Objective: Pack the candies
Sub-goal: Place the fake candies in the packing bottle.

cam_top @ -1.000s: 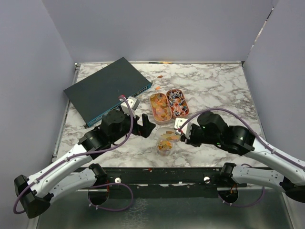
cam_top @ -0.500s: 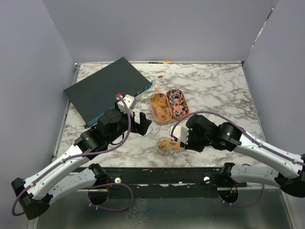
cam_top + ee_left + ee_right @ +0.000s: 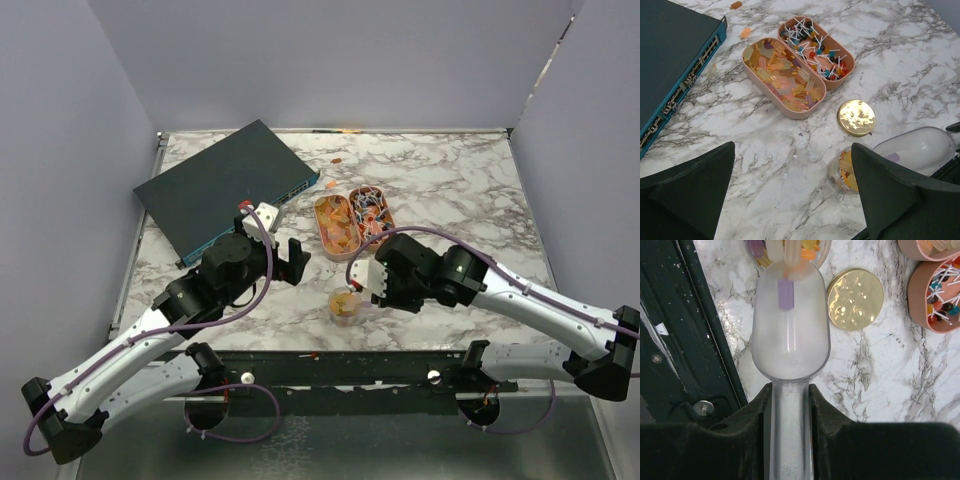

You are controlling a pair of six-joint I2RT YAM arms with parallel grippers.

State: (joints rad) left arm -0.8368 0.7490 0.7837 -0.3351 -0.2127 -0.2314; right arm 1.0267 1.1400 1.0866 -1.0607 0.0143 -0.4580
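Note:
Orange-yellow candies fill one peach tray (image 3: 337,225) (image 3: 782,82); mixed red, blue, orange and black candies on sticks fill the other tray (image 3: 372,212) (image 3: 817,50). A small clear jar (image 3: 346,305) (image 3: 844,172) (image 3: 790,250) holds several orange candies. My right gripper (image 3: 385,285) (image 3: 790,392) is shut on the handle of a clear plastic scoop (image 3: 790,330) (image 3: 917,150). The scoop's tip is over the jar, and one purple candy (image 3: 785,294) lies in its bowl. My left gripper (image 3: 290,262) (image 3: 790,200) is open and empty, left of the jar.
A round gold lid (image 3: 856,117) (image 3: 855,299) lies on the marble right of the jar. A dark network switch (image 3: 225,185) (image 3: 670,60) lies at the back left. Loose candies (image 3: 331,184) (image 3: 745,33) lie behind the trays. The black front rail (image 3: 700,340) runs close to the jar.
My right gripper has moved down with the scoop, bringing its tip closer to the jar. My left gripper has drawn back a little to the left.

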